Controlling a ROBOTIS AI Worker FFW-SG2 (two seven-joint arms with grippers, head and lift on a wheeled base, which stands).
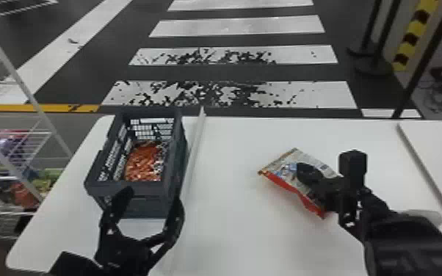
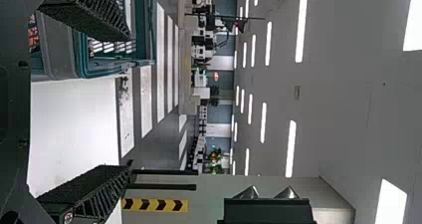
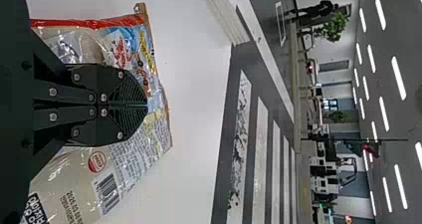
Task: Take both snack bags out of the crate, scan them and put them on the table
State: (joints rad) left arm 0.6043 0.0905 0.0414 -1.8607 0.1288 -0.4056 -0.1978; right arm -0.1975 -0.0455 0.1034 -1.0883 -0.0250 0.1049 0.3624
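An orange-red snack bag lies inside the dark crate at the table's left. My left gripper stands open at the crate's near end, one finger overlapping its rim. In the left wrist view the left gripper has its fingers wide apart, with part of the crate beside one of them. Right of centre, my right gripper is shut on the other snack bag, which has a red edge. From the right wrist the gripper has its fingers together over the bag, barcode exposed.
The white table extends between the crate and the right arm. A raised strip runs beside the crate, and another ridge crosses the right side. A wire shelf with packages stands left of the table.
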